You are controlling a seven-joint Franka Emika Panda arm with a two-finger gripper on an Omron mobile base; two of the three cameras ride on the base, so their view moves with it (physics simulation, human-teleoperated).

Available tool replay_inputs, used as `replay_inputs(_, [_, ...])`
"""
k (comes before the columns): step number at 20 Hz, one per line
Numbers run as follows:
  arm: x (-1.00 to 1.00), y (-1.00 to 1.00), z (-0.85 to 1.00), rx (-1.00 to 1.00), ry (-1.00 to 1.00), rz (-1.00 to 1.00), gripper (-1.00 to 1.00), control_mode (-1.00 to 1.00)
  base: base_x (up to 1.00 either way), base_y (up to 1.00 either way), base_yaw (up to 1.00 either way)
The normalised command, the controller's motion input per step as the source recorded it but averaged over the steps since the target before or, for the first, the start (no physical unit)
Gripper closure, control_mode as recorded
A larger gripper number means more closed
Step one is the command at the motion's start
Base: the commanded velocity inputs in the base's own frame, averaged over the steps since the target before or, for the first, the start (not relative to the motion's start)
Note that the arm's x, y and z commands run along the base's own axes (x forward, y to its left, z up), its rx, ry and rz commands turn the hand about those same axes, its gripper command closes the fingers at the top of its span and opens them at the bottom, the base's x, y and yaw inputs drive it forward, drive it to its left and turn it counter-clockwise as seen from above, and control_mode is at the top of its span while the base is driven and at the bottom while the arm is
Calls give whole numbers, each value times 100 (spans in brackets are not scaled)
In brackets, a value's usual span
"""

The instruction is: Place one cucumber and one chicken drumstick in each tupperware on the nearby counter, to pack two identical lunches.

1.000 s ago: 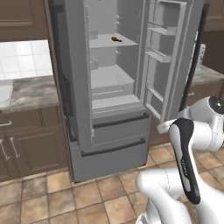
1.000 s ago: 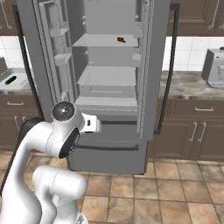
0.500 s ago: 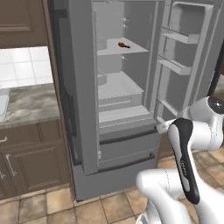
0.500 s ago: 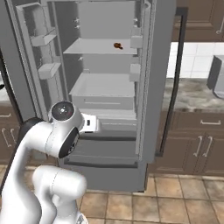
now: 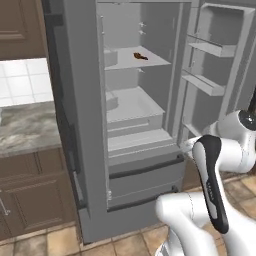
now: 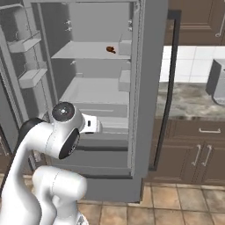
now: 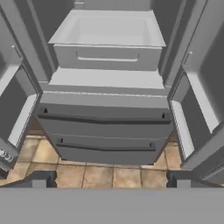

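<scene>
The two-finger gripper [image 7: 109, 178] hangs spread wide and empty before the grey open-doored fridge [image 5: 130, 165]. One reddish-brown chicken drumstick [image 5: 140, 56] lies on its upper shelf [image 6: 88, 52]. No readable writing shows anywhere.

Site: home kitchen | fridge [image 5: 130, 125] with both doors open, grey shelves, drawers [image 7: 105, 131] below | marbled stone desk [image 5: 25, 127] over dark brown cabinets [image 6: 193, 154] with silver handles | white tiled wall [image 6: 193, 59] | tan tile floor [image 7: 109, 177] | drumstick [image 5: 140, 56] on upper shelf
</scene>
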Motion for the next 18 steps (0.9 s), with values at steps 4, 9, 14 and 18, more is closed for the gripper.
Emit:
replay_inputs(4, [0,0,0,0,0,0,-100,100,76,0,0])
replay_inputs(9, [0,0,0,0,0,0,-100,100,78,0,0])
replay_inputs(14, [0,0,0,0,0,0,-100,100,88,0,0])
replay_inputs(18, [0,0,0,0,0,0,-100,100,92,0,0])
